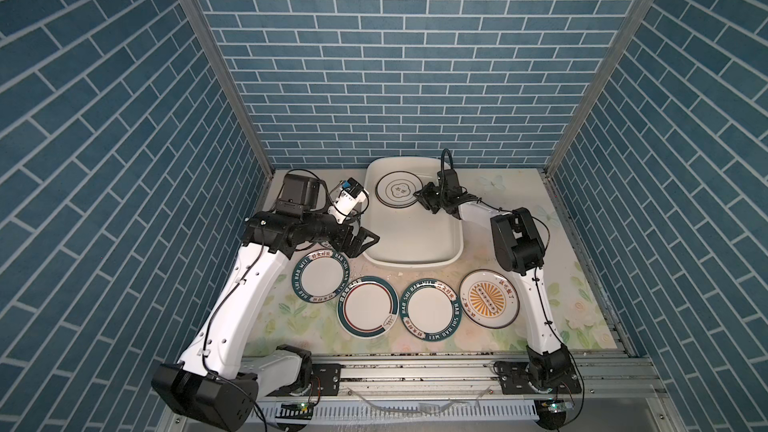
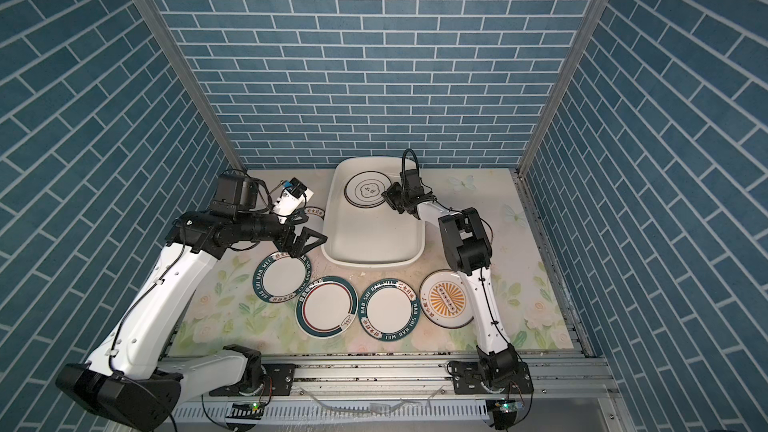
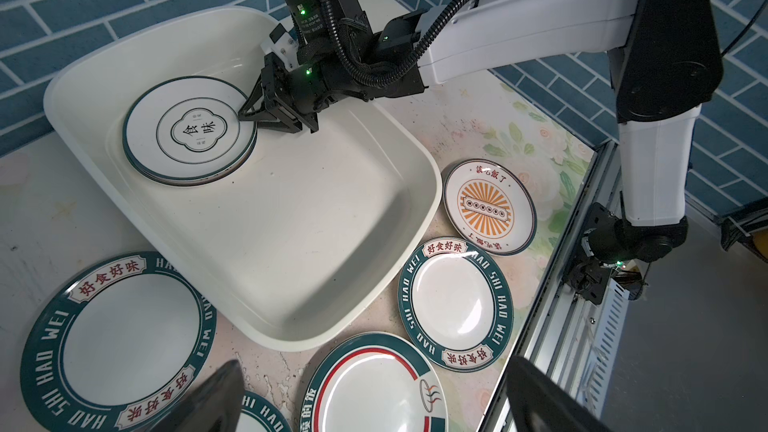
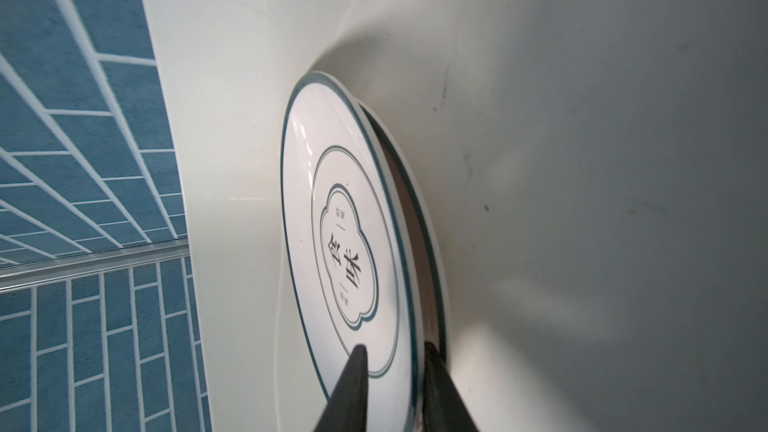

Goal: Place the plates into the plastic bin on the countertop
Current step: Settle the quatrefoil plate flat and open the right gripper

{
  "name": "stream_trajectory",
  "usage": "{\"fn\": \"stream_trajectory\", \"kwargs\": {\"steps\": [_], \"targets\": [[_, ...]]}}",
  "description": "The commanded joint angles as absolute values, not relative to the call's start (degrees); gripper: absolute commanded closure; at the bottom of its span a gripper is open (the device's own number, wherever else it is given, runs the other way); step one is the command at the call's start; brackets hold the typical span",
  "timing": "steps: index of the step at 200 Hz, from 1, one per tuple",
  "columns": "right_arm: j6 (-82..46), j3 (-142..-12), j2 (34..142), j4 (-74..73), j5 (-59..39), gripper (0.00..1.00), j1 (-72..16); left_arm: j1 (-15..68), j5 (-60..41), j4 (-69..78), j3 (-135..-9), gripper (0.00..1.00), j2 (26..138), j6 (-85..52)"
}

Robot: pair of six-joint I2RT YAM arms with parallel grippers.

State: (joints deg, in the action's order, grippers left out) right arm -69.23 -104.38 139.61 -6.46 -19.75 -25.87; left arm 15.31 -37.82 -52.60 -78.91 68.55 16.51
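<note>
The white plastic bin (image 1: 411,260) (image 2: 370,261) (image 3: 291,222) stands at the back of the flowered countertop (image 1: 561,309). In its far end a thin-rimmed plate (image 1: 398,189) (image 2: 368,189) (image 3: 189,130) (image 4: 345,243) lies on top of another. My right gripper (image 1: 424,201) (image 3: 245,114) (image 4: 395,347) straddles that plate's rim, jaws narrowly apart. In front of the bin lie a lettered plate (image 1: 321,280), a teal-and-red plate (image 1: 368,307) (image 3: 374,388), a second lettered plate (image 1: 431,309) and a sunburst plate (image 1: 488,299). My left gripper (image 1: 365,245) (image 3: 374,363) hangs wide open and empty by the bin's near left corner.
Another lettered plate (image 2: 313,211) (image 3: 124,338) lies left of the bin, mostly hidden under my left wrist in both top views. A metal rail (image 1: 415,367) runs along the front edge. Blue brick walls (image 1: 374,76) close in three sides.
</note>
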Motion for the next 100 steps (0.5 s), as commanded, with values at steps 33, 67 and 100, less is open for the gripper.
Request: {"fn": "stream_trajectory", "kwargs": {"steps": [33,67,100], "targets": [[-68.4,-105.9,138.1,-1.2,-19.0,0.74,-25.5,15.4,-38.8,-53.4,-80.5,0.00,67.8,17.1],[-67.5,-107.2,138.2,0.5,-19.0,0.74,-25.4,15.5,-38.7,-53.5,-80.6,0.00,67.8,17.1],[-66.1,-109.1,138.3,2.9,-19.0,0.73,-25.3,15.4,-38.7,-53.5,-80.7,0.01,67.8,17.2]]}}
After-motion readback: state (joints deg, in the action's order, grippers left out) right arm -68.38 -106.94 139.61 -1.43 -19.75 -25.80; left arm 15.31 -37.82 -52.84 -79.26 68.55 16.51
